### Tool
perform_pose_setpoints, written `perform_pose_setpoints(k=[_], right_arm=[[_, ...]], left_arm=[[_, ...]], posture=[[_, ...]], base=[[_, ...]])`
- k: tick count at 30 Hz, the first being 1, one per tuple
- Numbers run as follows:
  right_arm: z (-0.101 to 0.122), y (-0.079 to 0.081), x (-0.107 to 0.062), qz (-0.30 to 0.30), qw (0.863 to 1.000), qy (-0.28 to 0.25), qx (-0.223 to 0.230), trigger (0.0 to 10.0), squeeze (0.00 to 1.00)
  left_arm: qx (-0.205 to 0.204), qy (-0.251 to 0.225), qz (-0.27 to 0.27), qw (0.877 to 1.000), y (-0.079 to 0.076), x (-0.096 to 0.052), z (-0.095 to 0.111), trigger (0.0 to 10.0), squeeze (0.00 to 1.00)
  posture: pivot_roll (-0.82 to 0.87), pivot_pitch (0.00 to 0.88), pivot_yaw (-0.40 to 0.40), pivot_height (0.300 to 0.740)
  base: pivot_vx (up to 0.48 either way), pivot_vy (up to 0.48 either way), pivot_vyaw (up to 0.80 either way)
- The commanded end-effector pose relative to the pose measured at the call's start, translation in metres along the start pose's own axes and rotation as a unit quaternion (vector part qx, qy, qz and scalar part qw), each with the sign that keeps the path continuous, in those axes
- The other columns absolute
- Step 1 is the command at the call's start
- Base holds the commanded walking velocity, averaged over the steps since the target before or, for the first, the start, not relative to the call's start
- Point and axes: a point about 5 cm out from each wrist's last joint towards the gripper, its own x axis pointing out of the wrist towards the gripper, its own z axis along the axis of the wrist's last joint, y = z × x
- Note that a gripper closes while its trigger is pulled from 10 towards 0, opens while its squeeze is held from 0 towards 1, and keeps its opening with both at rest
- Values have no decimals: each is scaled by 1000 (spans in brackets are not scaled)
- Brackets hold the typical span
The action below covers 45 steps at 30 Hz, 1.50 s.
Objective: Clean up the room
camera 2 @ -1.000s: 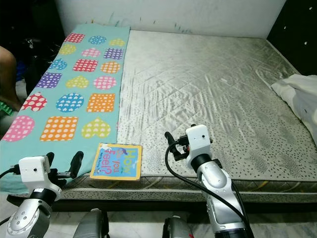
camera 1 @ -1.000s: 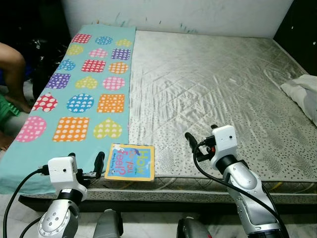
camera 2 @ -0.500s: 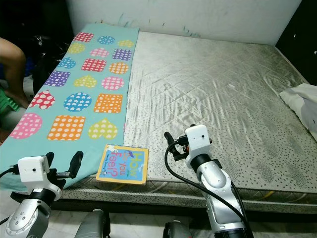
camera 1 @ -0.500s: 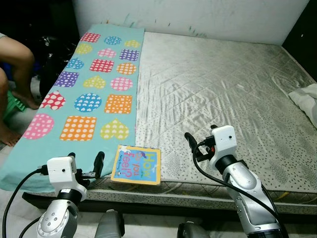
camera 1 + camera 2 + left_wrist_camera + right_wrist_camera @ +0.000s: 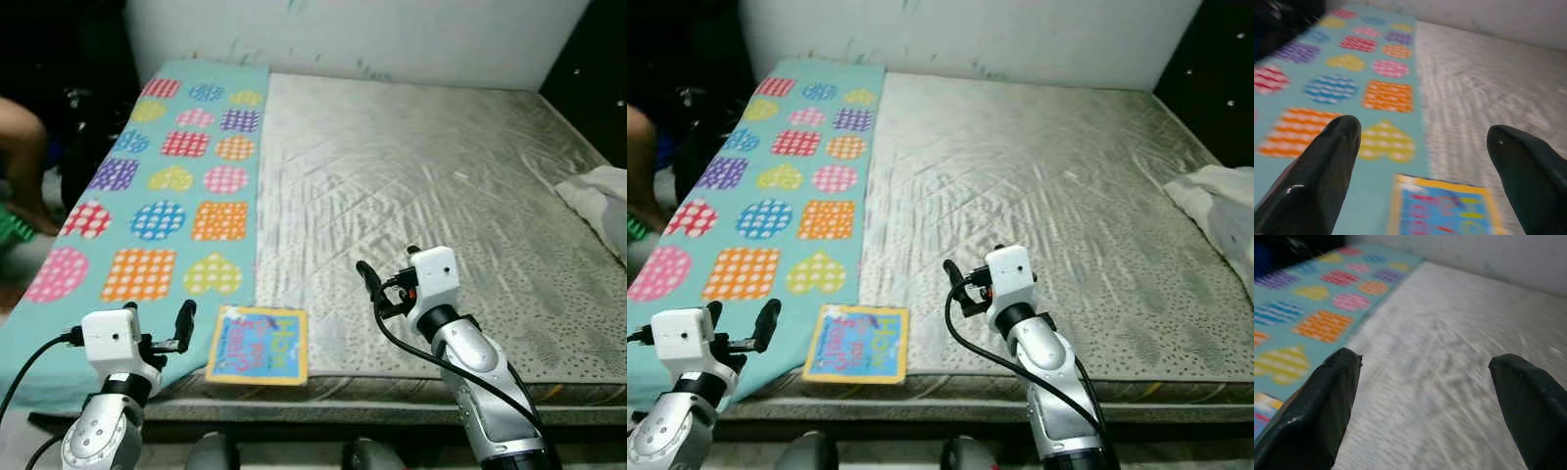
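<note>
I see a flat square picture book (image 5: pixel 257 345) with a yellow border and blue cover lying at the near edge of the bed, straddling the line where a turquoise sheet (image 5: pixel 171 186) printed with dotted hearts, circles and squares meets the bare grey quilted mattress (image 5: pixel 421 186). Nothing rests on the book.

The mattress runs back to a pale scuffed wall (image 5: pixel 372 34), with the sheet covering its left strip. A crumpled white cloth (image 5: pixel 1225 211) sits at the right edge of the mattress, well apart from the book. Off the left side of the bed, against a dark background, I can make out part of a person's leg (image 5: pixel 24 147) and something green (image 5: pixel 12 227) beside it; the picture is too soft there to tell what it is.

My left gripper (image 5: pixel 1425 171) hangs low at the front edge of the bed, just to the left of the book, its two black fingers (image 5: pixel 1322 166) spread wide and holding nothing; in the wrist view the book's far edge lies between them. My right gripper (image 5: pixel 1425 401) is raised over the bare mattress to the right of the book, fingers (image 5: pixel 1322 401) likewise wide apart and empty, touching nothing.
</note>
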Motion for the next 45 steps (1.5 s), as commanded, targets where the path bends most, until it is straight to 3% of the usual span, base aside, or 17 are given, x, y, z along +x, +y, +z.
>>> perform_pose_setpoints(k=[1,9,22,38,45], right_arm=[[2,1,1,1,1000,-4,3,10000,0],[1,2,1,5,1000,-2,3,10000,0],[1,3,1,15,1000,-8,5,10000,0],[1,2,3,10,1000,-6,5,10000,0],[0,1,4,8,1000,-3,10,10000,0]], left_arm=[[9,6,7,1000,4,0,0,10000,0],[9,10,9,1000,4,0,-2,10000,0],[8,10,13,1000,5,1,-4,10000,0],[2,-4,5,1000,3,2,-1,10000,0],[1,-7,4,1000,4,2,-1,10000,0]], posture=[[-89,90,-66,652],[-87,83,-67,652],[-88,71,-72,572],[-90,65,-70,572],[-88,68,-71,572]], base=[[0,0,0],[0,0,0],[0,0,0],[0,0,0],[335,0,0]])
